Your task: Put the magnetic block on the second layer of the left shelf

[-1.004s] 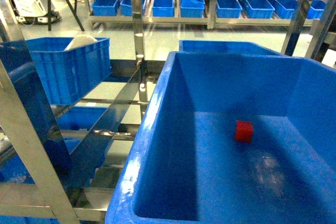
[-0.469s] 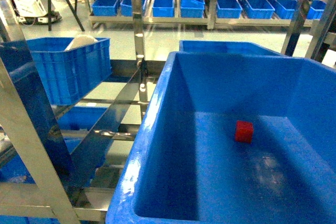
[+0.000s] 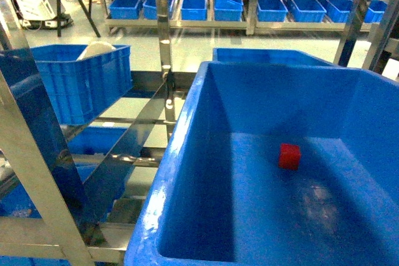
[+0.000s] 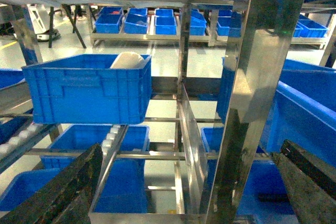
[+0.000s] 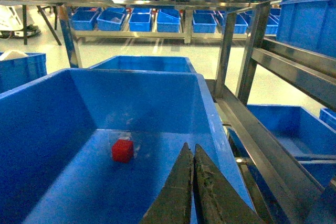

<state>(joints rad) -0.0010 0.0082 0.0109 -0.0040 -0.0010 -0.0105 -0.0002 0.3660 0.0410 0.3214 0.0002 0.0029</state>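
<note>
The magnetic block is seen resting free on the floor of the large blue crate on the left shelf second layer, ahead and to the left of the right end effector, well apart from it, with nothing gripped. The right end effector's fingers are pressed together, tips meeting above the crate's near edge. The left end effector is spread wide with nothing between its fingers; a steel upright and a smaller blue crate are seen ahead of it.
</note>
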